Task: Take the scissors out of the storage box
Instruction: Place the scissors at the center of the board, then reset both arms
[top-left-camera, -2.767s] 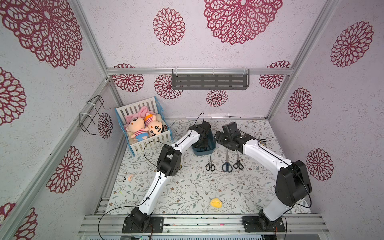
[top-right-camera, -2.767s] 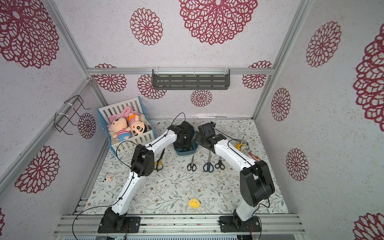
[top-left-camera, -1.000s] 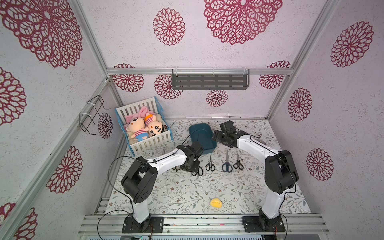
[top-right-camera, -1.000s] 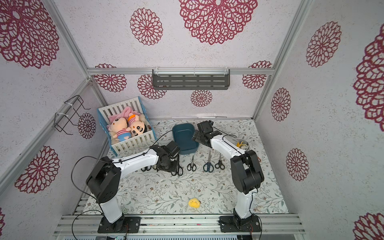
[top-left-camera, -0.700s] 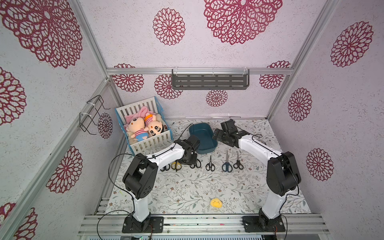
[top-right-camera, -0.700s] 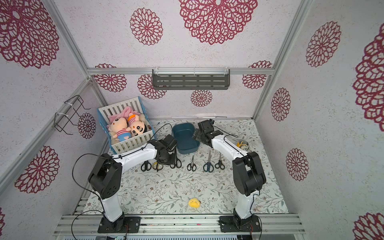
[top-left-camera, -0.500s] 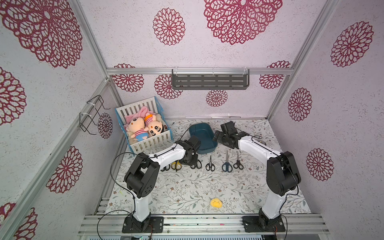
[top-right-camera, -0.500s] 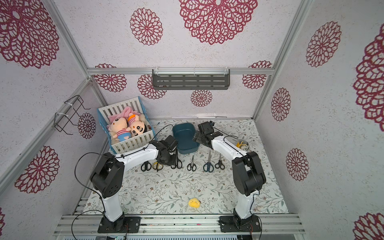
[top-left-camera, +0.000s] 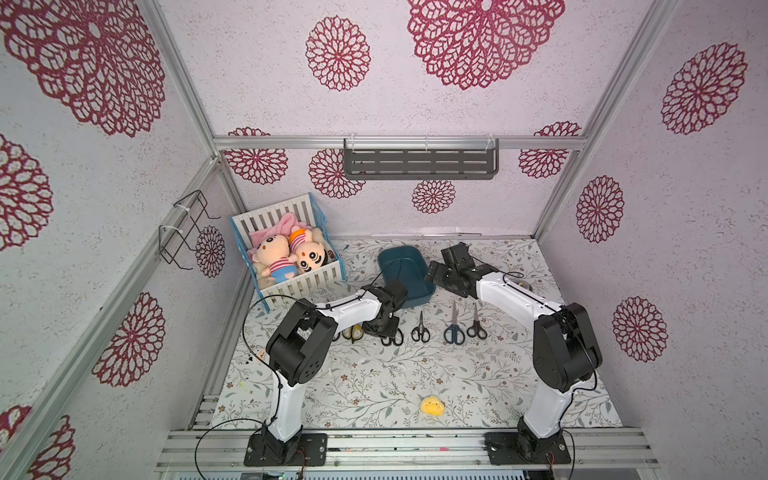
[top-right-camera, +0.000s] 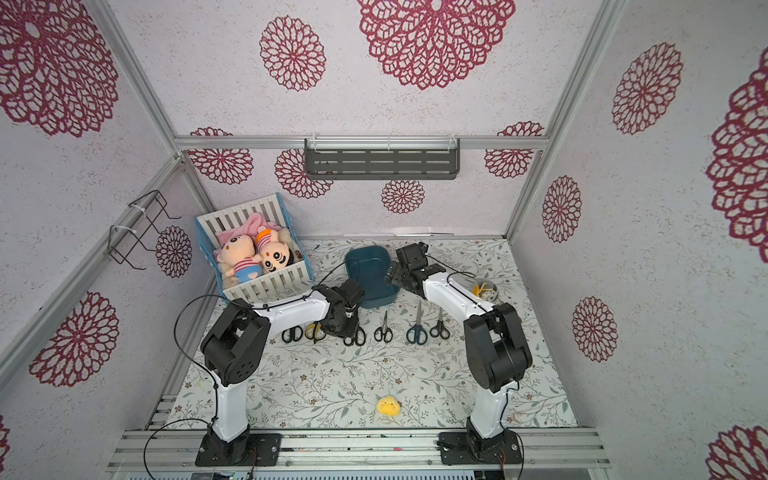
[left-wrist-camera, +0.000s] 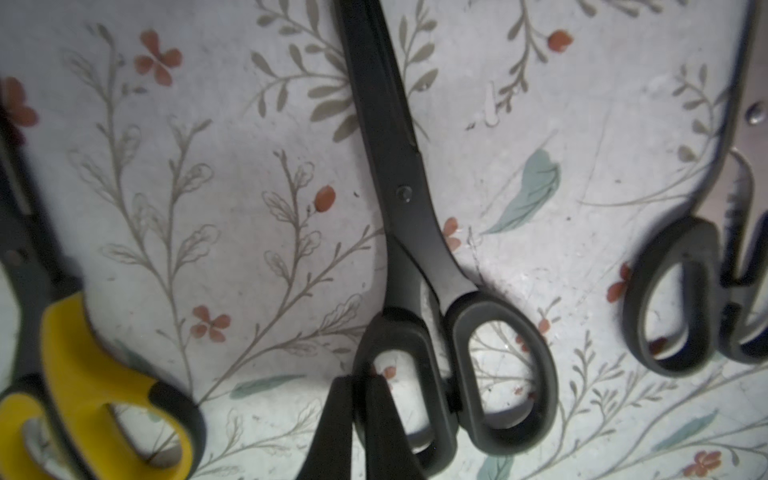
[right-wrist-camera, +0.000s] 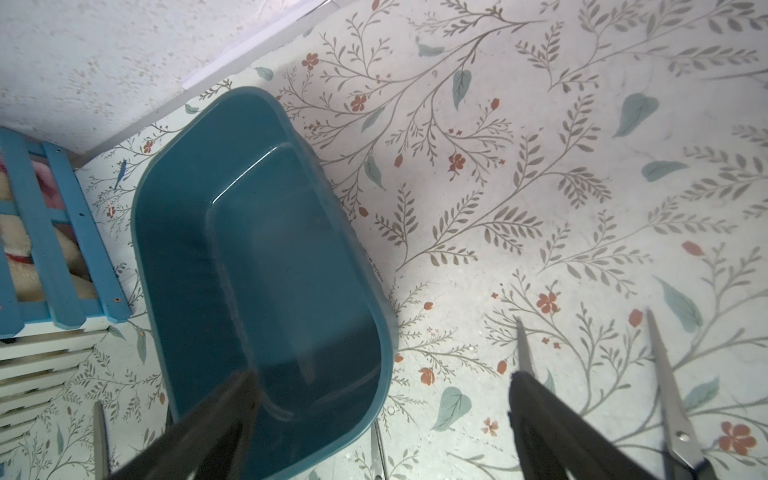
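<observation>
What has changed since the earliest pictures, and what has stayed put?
The left hand left the storage box and carried black scissors toward my base, down onto the table; it is still shut on their handle. The box, the blue-handled scissors and the open right hand stayed roughly where they were.

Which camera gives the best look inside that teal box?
The right wrist view: the storage box lies close below, its floor bare. In both top views it is small, its near corner behind the left arm. The left wrist view shows only scissors on the mat.
</observation>
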